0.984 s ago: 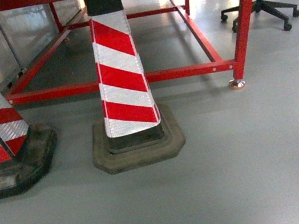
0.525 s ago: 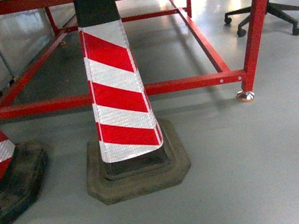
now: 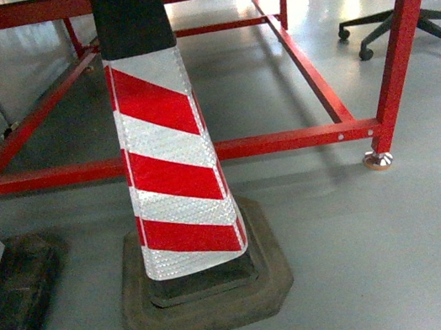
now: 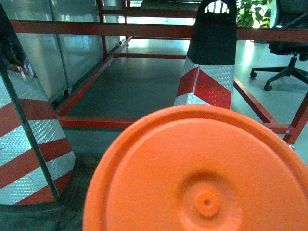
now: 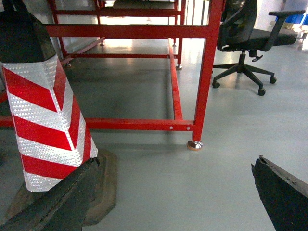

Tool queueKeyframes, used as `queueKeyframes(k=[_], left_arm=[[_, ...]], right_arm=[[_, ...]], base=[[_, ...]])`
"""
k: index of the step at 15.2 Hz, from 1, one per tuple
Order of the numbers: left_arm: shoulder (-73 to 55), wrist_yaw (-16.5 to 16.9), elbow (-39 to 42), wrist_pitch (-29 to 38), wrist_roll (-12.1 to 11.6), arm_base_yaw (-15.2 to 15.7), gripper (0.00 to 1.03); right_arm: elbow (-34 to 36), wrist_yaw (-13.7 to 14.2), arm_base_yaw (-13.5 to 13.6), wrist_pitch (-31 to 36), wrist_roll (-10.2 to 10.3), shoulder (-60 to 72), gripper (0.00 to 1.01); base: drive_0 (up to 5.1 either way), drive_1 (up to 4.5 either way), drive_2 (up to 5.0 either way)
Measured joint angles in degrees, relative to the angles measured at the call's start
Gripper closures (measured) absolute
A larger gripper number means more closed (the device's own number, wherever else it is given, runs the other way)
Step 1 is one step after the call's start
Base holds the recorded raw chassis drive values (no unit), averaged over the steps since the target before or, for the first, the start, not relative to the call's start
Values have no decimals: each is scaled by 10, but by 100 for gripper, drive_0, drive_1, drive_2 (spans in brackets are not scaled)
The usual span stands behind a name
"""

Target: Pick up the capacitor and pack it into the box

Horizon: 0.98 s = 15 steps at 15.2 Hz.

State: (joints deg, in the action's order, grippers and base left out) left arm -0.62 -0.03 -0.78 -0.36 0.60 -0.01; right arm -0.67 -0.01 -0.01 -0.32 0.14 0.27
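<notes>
The right gripper (image 5: 173, 202) stands wide open and empty, its two dark fingers (image 5: 53, 202) at the bottom corners of the right wrist view over grey floor (image 5: 159, 187). The left gripper's fingers are not visible, but it most likely holds the capacitor, an orange disc (image 4: 202, 173) that fills the lower left wrist view. A striped cone (image 3: 164, 158) on a dark base stands before a red frame (image 3: 284, 140). An office chair (image 5: 245, 43) sits beyond. No box shows.
</notes>
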Motion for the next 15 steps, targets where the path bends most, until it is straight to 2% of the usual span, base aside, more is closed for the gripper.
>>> queueKeyframes(k=[9,15], left_arm=[[0,0,0,-1,0,0,60],[0,0,0,-1,-1,0,60]], right_arm=[[0,-1,0,0,1,0,3],[0,0,0,0,0,0,3]], base=[[-3,396,-401],[0,0,0]])
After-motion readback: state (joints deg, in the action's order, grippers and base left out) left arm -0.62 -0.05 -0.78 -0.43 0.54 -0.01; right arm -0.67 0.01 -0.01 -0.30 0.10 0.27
